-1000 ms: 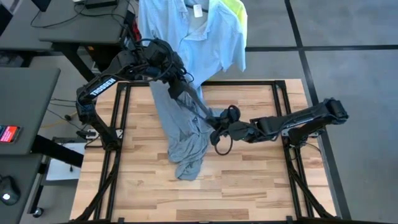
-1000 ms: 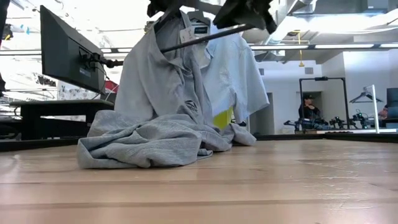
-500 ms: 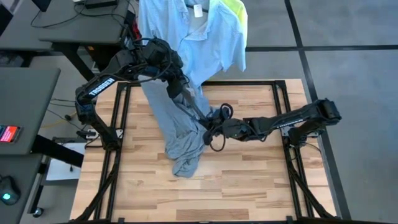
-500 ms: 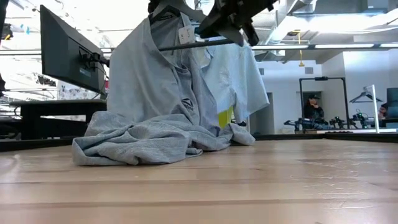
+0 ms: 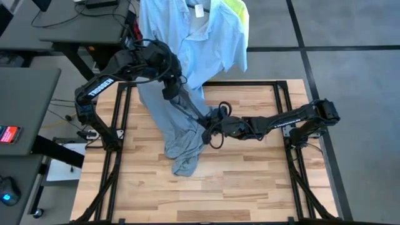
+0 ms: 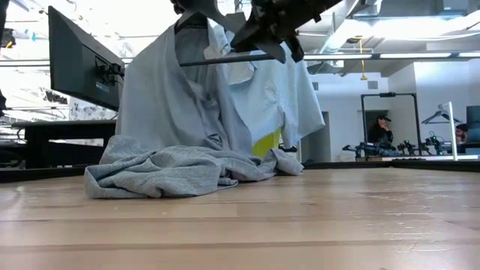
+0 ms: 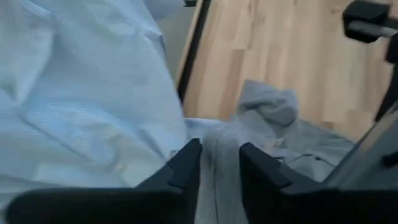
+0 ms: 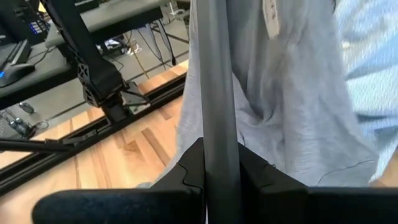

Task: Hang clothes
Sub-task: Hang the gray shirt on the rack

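- Since a second ago, the right arm has drawn a little toward the tabletop's left, and the grey T-shirt (image 5: pixel 181 128) has been pulled that way.
- Tabletop (image 5: pixel 250 181): pale wood in a dark frame, bare on the near side of the grey T-shirt's heap.
- Pale blue collared shirt (image 5: pixel 200 37): hangs beyond the left end effector, past the tabletop's far edge, with the neon-yellow T-shirt (image 5: pixel 239 14) showing behind it.
- Grey T-shirt: draped from the hanger (image 6: pixel 225 56) down to the tabletop, its lower part heaped below and in front of the right end effector.
- Hanger: dark grey bar, its lower rod running between the two end effectors, threaded inside the grey T-shirt.
- Right end effector (image 5: pixel 215 124): clenched on the hanger's bar, just beside the shirt's neck.
- Left end effector (image 5: pixel 170 92): fingers (image 7: pixel 186 165) parted, grey cloth lying between them; whether they pinch it I cannot tell.
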### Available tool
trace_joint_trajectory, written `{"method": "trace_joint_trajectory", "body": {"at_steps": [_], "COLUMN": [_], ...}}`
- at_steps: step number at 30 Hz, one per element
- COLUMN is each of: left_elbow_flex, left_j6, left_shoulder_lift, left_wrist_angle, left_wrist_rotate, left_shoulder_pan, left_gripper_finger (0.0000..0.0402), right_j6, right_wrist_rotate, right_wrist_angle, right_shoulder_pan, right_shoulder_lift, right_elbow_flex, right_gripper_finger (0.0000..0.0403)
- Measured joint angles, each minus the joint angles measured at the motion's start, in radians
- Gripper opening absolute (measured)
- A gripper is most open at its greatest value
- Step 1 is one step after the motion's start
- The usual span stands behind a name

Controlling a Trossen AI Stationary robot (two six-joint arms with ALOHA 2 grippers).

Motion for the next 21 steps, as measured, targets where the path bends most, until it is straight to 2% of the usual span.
{"method": "trace_joint_trajectory", "body": {"at_steps": [3,6,13,17,21], "left_elbow_flex": [0.045,0.081,0.142,0.177,0.201], "left_j6": [0.044,0.072,0.120,0.095,0.093], "left_shoulder_lift": [0.000,0.001,0.002,0.004,0.003], "left_wrist_angle": [-0.006,0.026,0.077,0.035,-0.073], "left_wrist_rotate": [-0.083,-0.145,-0.172,-0.141,-0.114], "left_shoulder_pan": [-0.001,-0.001,0.006,0.006,0.006], "left_gripper_finger": [0.0125,0.0135,0.0135,0.0135,0.0135], "right_j6": [-0.014,-0.060,-0.133,-0.160,-0.166], "right_wrist_rotate": [0.002,0.004,0.008,-0.005,-0.036], "right_wrist_angle": [0.040,0.098,0.210,0.235,0.236], "right_shoulder_pan": [-0.005,-0.009,-0.029,-0.036,-0.035], "right_shoulder_lift": [-0.001,-0.002,-0.004,-0.004,-0.004], "right_elbow_flex": [0.002,0.003,0.004,0.005,0.005], "right_gripper_finger": [0.0025,0.0025,0.0025,0.0025,0.0025]}}
